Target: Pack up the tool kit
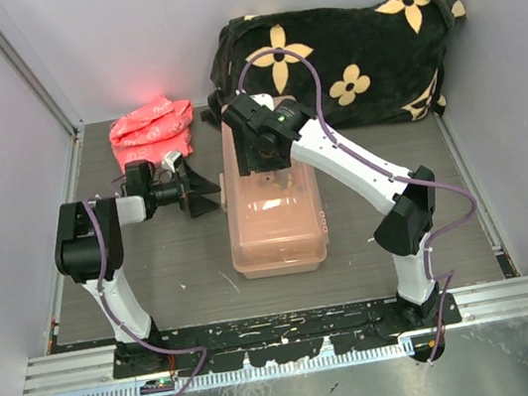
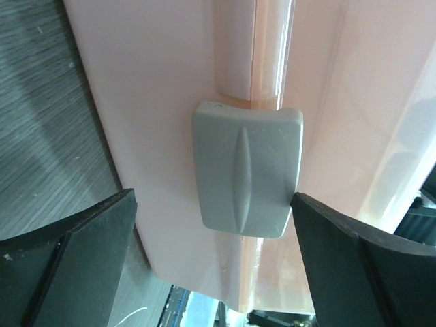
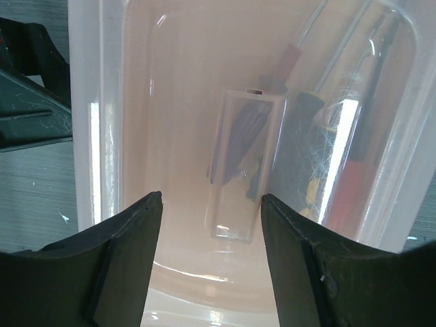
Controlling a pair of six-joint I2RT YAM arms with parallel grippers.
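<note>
Blurring under the cloudy lid of the toolbox (image 1: 276, 221) mid-table, the tools (image 3: 300, 157) show only as smeared handles, right gripper (image 3: 211, 199) over its far end with jaws parted on nothing, left gripper (image 1: 205, 190) spread wide around the grey latch (image 2: 246, 178), pink bag (image 1: 150, 127) and flowered cloth (image 1: 343, 60) behind.

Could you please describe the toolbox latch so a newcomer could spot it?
Find the salmon-pink toolbox on the table. On its side wall facing the left gripper sits the latch. It is grey and ridged, unlike the pink plastic around it.
</note>
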